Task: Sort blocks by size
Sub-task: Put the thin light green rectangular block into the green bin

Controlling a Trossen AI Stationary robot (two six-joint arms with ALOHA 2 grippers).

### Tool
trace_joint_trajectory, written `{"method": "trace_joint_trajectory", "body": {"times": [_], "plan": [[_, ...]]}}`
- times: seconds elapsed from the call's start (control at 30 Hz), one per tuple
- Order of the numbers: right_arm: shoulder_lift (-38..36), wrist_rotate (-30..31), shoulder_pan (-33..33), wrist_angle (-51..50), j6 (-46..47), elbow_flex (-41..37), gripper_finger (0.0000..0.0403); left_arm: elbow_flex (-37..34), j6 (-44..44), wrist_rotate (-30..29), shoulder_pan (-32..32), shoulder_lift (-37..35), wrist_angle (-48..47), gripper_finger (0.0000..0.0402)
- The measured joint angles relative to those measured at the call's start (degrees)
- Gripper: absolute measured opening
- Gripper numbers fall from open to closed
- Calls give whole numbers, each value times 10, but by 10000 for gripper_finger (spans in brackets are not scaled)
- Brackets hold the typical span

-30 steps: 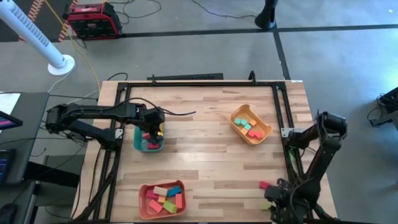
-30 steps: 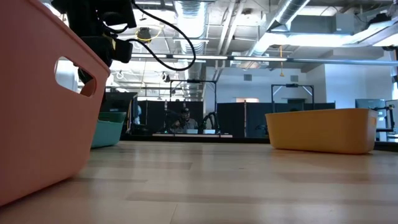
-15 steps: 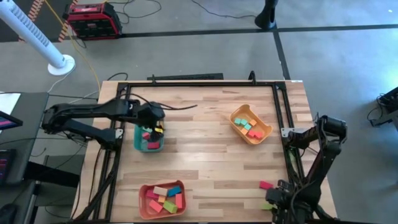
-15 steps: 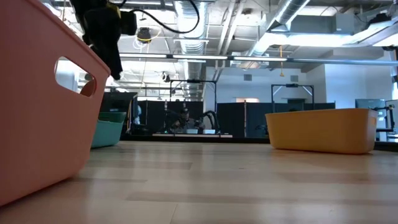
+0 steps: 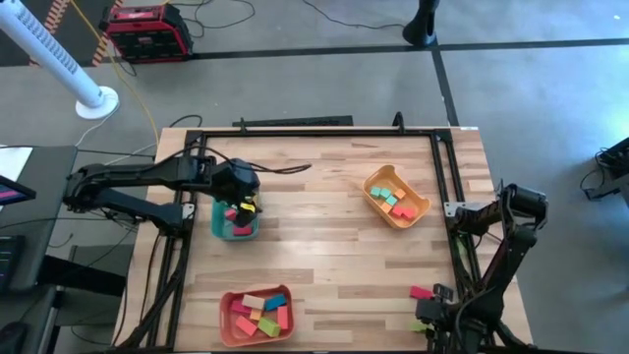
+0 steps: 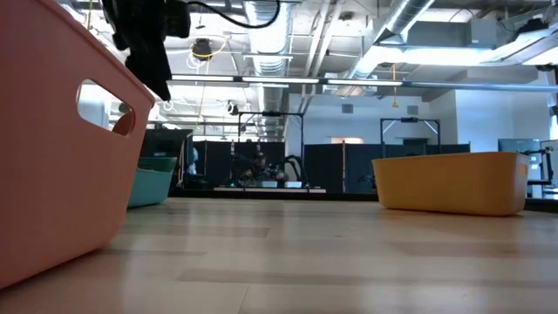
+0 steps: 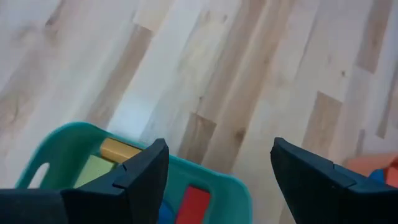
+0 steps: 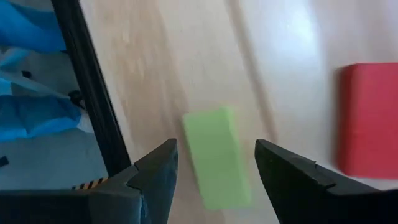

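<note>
My left gripper (image 5: 243, 204) hangs open above the teal tray (image 5: 234, 226), nothing between its fingers (image 7: 143, 171). In that tray lie an orange block (image 7: 119, 150), a green block (image 7: 93, 172) and a red block (image 7: 193, 203). At the table's near right corner my right gripper (image 5: 429, 313) stands open over a green bar block (image 8: 216, 157), one finger on either side of it; no touch shows. That block lies flat on the table, with a red block (image 8: 367, 119) beside it.
A yellow-orange tray (image 5: 421, 208) with several blocks sits at the far right. A salmon tray (image 5: 228, 305) with several blocks sits at the near edge and fills the low view's left (image 6: 52, 148). Black frame rails (image 5: 447, 177) run along the table's sides.
My left gripper has risen above the teal tray and tipped a little; the blocks in the tray lie still. My right gripper has stayed over the green bar block.
</note>
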Motion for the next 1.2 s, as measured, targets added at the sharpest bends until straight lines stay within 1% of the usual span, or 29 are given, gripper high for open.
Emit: {"method": "trace_joint_trajectory", "body": {"times": [0.07, 0.17, 0.27, 0.43, 0.53, 0.63, 0.7, 0.77, 0.97, 1.03, 1.1, 1.2], "plan": [[16, -5, 0, 17, -11, 0, 256, 0, 0, 1, -11, -4, 2, 271], [38, -36, -4, 19, -7, 0, 256, 0, -4, 1, -28, -8, 5, 271], [50, -43, -9, 29, -9, 2, 256, 0, -5, 1, -44, -9, 5, 271], [68, -47, -16, -2, -16, 20, 254, 0, -10, -1, -59, -8, 5, 271], [71, -50, -22, -20, -18, 26, 237, 0, -14, -2, -63, -8, 6, 271], [71, -50, -26, -25, -23, 27, 200, 0, -16, -1, -68, -8, 17, 271], [71, -52, -27, -25, -23, 27, 170, 0, -15, 2, -75, -8, 35, 271], [71, -52, -29, -24, -23, 26, 149, 0, -8, 10, -85, -8, 66, 271], [72, -61, -47, -15, -23, 33, 149, -1, 32, 29, -127, -8, 182, 271], [72, -64, -58, -14, -32, 41, 159, -1, 48, 29, -141, -8, 211, 271], [70, -51, -72, 2, -54, 49, 168, -1, 66, 28, -152, -8, 234, 271], [50, -37, -98, 23, -100, 60, 167, -1, 95, 25, -160, -8, 255, 271]]}}
